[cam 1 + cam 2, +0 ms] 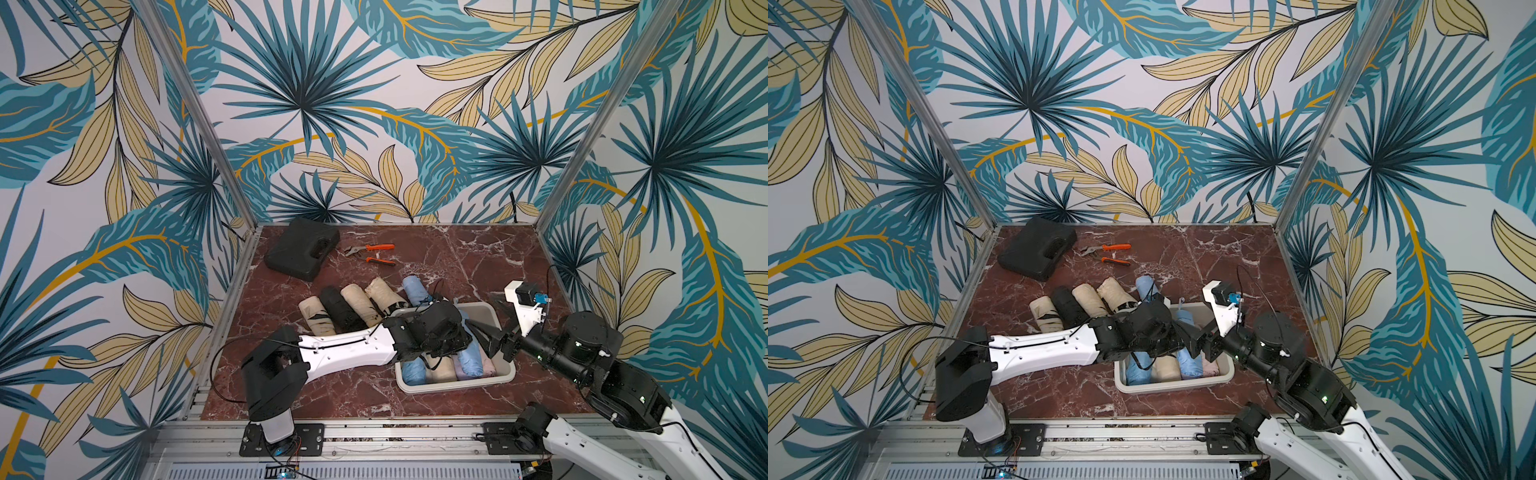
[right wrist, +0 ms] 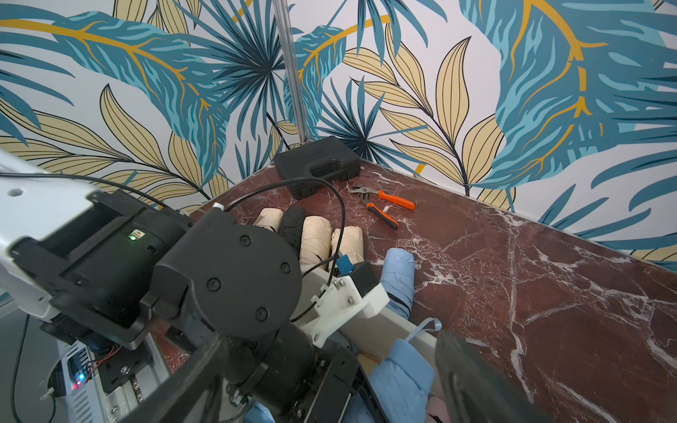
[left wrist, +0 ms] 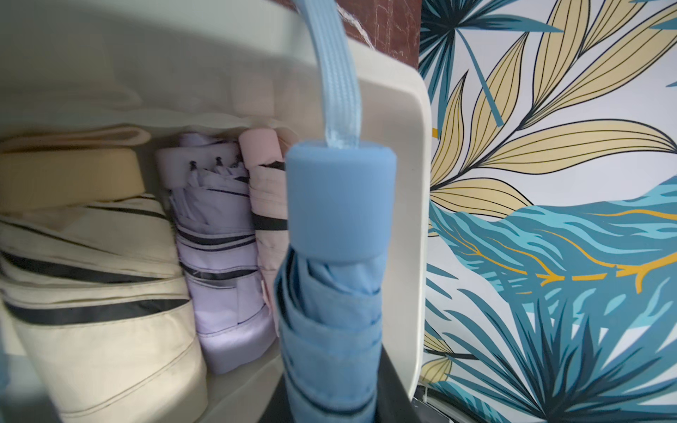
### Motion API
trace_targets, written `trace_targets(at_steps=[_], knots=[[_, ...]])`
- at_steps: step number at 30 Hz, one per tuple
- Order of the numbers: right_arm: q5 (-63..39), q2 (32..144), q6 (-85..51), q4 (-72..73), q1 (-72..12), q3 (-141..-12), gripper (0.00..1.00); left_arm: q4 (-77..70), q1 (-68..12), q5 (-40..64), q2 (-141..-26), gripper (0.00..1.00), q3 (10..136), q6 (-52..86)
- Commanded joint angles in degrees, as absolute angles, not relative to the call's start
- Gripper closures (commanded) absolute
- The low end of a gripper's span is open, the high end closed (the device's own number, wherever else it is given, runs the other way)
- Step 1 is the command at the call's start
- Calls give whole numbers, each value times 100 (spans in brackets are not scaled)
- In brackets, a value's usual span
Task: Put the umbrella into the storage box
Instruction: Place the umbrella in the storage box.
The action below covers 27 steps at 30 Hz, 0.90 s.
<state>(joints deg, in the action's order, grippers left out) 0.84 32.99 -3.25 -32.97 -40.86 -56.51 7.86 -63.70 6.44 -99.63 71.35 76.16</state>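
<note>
Umbrella — folded blue fabric, smooth cylindrical handle.

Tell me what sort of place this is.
Probably a robot test cell, not a home: leaf-print panels on aluminium posts box in a marble-look tabletop, two arms are bolted to a front rail, and folded umbrellas lie staged beside the storage box.

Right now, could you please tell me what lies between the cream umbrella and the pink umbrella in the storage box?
A lilac umbrella lies between the cream umbrella and the pink umbrella; the left wrist view shows it clearly.
</note>
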Motion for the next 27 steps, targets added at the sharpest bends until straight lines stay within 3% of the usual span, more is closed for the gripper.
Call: trace_targets(at_steps=[1, 12, 14, 19, 27], knots=[[97, 3227, -447, -3138, -4094, -5538, 10, 376, -6136, 1092, -10237, 100, 7195, 7690], [123, 3136, -504, -3033, -4091, -5410, 10, 809, -6063, 851, -10865, 100, 7592, 7529], [106, 3154, -505, -3017, -4089, -5405, 10, 1004, -6086, 791, -11033, 91, 7816, 7436], [70, 3171, -522, -2997, -4093, -5396, 10, 1198, -6130, 764, -11104, 49, 7921, 7565], [35, 3268, -511, -2909, -4093, -5353, 10, 1827, -6316, -148, -10305, 16, 7766, 7399]])
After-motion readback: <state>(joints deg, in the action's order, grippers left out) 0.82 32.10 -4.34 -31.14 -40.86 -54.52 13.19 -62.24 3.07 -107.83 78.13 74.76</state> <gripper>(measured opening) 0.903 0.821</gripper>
